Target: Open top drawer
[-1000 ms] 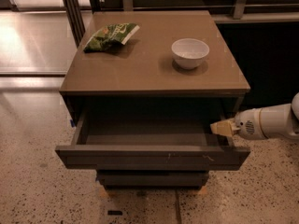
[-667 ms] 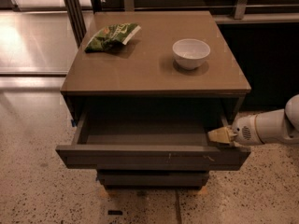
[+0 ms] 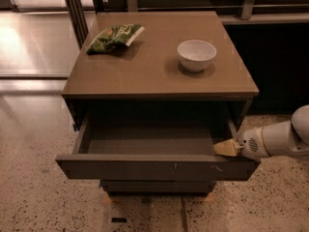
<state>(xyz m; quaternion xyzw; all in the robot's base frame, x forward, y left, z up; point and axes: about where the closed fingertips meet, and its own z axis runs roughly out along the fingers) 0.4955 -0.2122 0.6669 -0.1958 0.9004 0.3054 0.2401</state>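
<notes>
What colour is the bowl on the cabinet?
White bowl, camera view; tool at top drawer right end.

**Colours and patterns: drawer cabinet and floor**

- Top drawer [image 3: 154, 167]: dark grey-brown front with small white scratch marks right of centre; plain grey interior.
- Cabinet top [image 3: 159, 79]: glossy tan-brown, unpatterned.
- Bowl [image 3: 196, 54], far right on the top: white.
- Snack bag [image 3: 115, 36], far left on the top: green with pale print.
- Gripper [image 3: 226, 148], at the drawer's near right corner: pale tan, on a white arm [image 3: 277, 139].
- Lower drawer front [image 3: 157, 186]: dark grey-brown, unmarked.
- Floor [image 3: 34, 197]: beige terrazzo with dark speckles.
</notes>
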